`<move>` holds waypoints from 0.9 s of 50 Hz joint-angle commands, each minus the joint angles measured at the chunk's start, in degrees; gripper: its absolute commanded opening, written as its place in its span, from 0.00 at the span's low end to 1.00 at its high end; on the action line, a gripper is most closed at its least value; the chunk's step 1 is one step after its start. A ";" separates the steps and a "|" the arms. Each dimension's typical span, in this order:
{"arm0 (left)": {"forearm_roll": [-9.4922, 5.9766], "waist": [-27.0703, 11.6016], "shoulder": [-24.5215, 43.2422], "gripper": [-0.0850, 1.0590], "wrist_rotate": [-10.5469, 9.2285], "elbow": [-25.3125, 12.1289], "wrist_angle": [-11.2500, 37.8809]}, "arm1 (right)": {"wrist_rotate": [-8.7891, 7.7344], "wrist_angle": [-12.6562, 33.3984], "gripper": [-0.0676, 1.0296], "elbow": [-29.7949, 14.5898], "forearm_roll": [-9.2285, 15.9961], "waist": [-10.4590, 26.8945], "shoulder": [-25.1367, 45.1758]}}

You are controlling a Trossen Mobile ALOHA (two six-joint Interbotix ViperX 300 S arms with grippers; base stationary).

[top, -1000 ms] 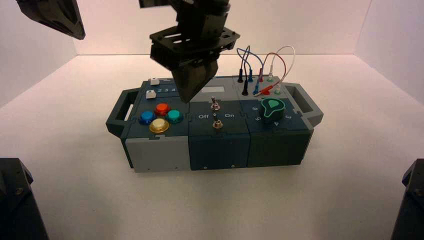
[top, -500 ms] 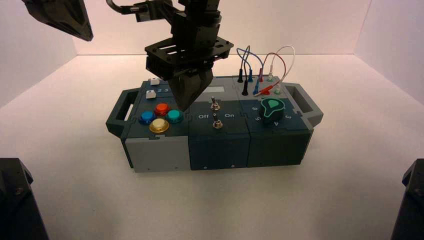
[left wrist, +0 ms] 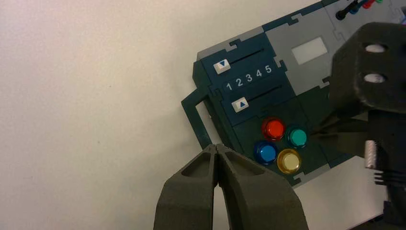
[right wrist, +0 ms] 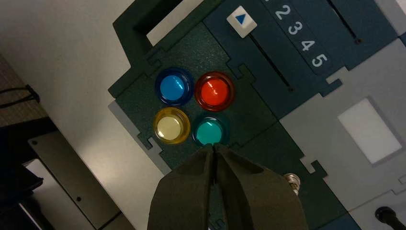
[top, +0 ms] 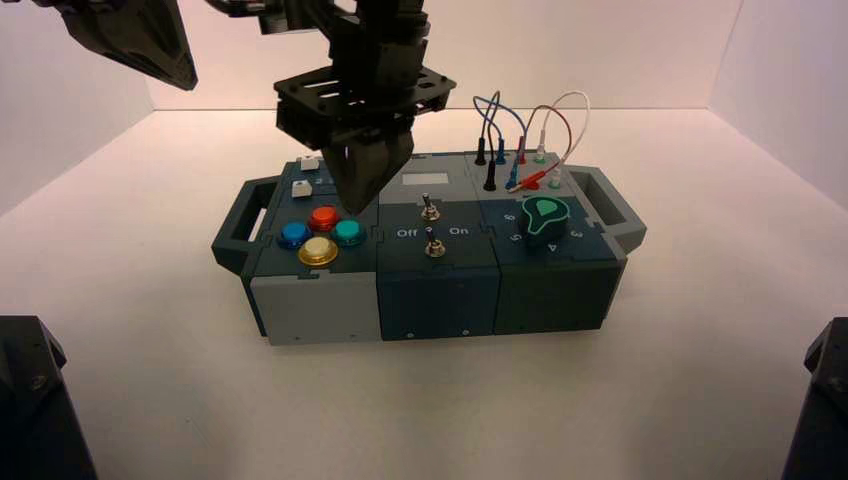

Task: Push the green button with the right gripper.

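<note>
right gripper [top: 362,196] over the left part of the box [top: 420,300], fingers pressed together into one wedge tip, holding nothing. seen from the right wrist, tip [right wrist: 214,149] pointing at the green button [right wrist: 209,131], at its near edge; touching or just above, cannot tell. in the high view, tip a little behind and above the green button [top: 348,232], which is the button nearest to the tip in the cluster of four round buttons on the left module. beyond the green one from the tip: red button [right wrist: 214,92]; beside these, farther from the tip, yellow button [right wrist: 171,125] and blue button [right wrist: 173,87]. farther past the buttons, white slider knob [right wrist: 241,21] with blue triangle, next to the numbers 2 3 4 5. to the side of the gripper toward the middle of the box, two toggle switches [top: 430,225] between "off" and "on"; well apart on the far right side, green pointer knob [top: 545,216] and coloured wires [top: 520,135]. left gripper [top: 135,40] raised well off to the left of the right one; in the left wrist view, fingers [left wrist: 201,184] also closed together, empty, above the box's left handle [left wrist: 197,117].
</note>
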 commanded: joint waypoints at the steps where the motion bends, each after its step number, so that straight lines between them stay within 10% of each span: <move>1: 0.00 -0.18 -0.18 0.05 0.00 -0.70 -0.18 | -0.18 0.00 0.04 -1.76 1.05 0.79 -0.35; 35: 0.53 -0.18 -0.26 0.05 0.09 -0.53 -0.18 | -0.62 -0.18 0.04 -1.58 0.97 1.41 1.58; 45: 0.79 -0.18 0.09 0.05 0.00 -0.44 -0.44 | 0.62 2.55 0.04 -0.79 -2.64 0.53 -4.39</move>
